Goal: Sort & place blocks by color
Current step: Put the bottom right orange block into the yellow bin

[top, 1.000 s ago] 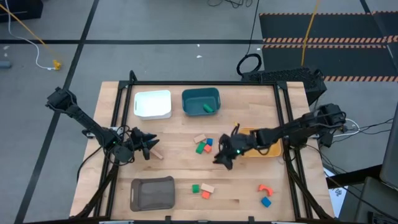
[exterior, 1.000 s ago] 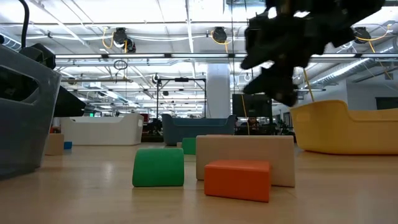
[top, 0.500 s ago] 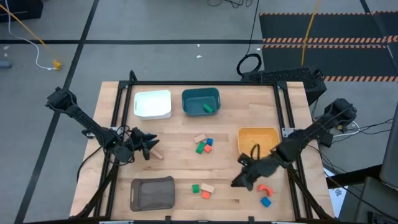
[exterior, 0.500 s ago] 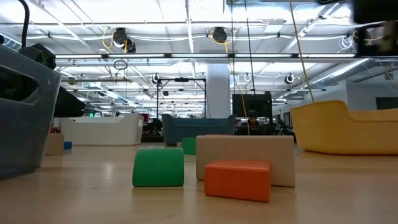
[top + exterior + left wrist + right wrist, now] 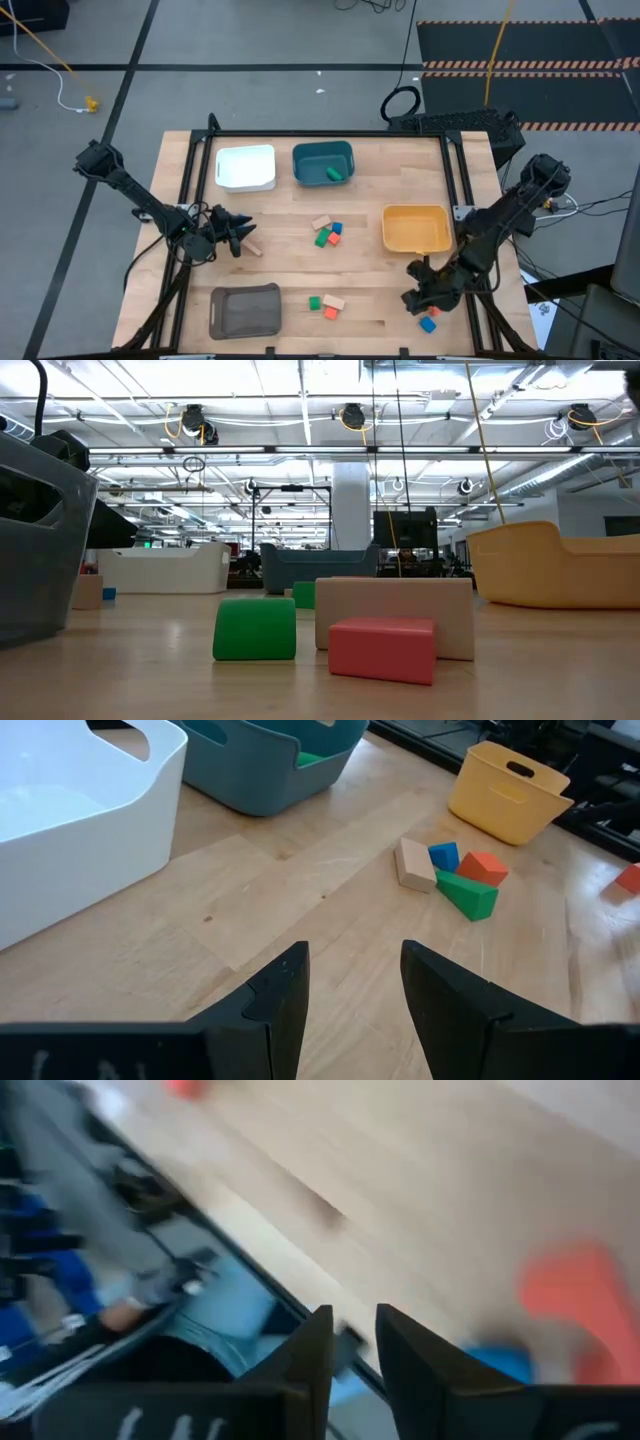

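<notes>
- Right gripper (image 5: 415,298) sits near the table's front-right corner, fingers nearly together, gripping nothing, beside the red arch (image 5: 575,1295) and blue block (image 5: 428,325).
- Left gripper (image 5: 352,982) waits left, slightly parted, empty.

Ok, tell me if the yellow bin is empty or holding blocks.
Empty: the high view looks straight down into the yellow bin and shows only its bare floor.

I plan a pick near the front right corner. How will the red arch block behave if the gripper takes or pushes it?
The red arch looks rigid, so it should not bend. Lying flat on the table, it will probably slide, not roll. The blue block beside it may get bumped.
</notes>
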Action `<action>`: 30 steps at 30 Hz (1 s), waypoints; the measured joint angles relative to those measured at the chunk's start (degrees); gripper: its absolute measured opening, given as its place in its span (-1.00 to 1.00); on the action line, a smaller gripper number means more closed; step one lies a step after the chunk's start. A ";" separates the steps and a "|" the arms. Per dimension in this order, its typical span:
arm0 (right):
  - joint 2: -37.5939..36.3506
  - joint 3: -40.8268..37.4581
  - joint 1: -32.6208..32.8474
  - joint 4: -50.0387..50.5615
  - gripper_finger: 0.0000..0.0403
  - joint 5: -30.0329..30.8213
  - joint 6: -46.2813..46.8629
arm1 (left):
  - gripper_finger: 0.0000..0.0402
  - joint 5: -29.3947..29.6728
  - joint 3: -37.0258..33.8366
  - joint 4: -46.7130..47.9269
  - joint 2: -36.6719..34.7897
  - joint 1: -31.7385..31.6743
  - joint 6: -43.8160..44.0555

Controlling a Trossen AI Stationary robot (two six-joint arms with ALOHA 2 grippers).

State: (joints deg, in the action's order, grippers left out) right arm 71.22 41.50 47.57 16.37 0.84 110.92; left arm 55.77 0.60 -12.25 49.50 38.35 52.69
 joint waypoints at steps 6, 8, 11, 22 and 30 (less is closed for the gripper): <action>0.00 0.00 0.57 9.46 -0.76 -14.13 3.80 | -0.20 0.00 -0.02 -0.02 0.00 -0.02 0.00; 0.00 0.00 0.57 12.30 -0.76 -16.89 3.03 | -0.20 0.00 0.00 0.00 -0.01 -0.01 0.01; 0.00 0.00 0.55 12.97 -0.70 -17.62 0.06 | -0.20 0.00 0.00 0.00 0.00 0.00 0.00; 0.02 0.00 0.50 17.43 -0.12 -10.26 -7.00 | -0.20 0.00 -0.01 0.00 -0.01 0.00 0.01; 1.35 0.00 0.55 15.34 -0.01 -9.88 -8.82 | -0.20 0.00 0.00 0.00 0.00 0.00 0.00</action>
State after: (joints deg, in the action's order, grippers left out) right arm 72.57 41.50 48.12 31.71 -9.04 102.10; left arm 55.77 0.60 -12.25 49.50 38.34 52.69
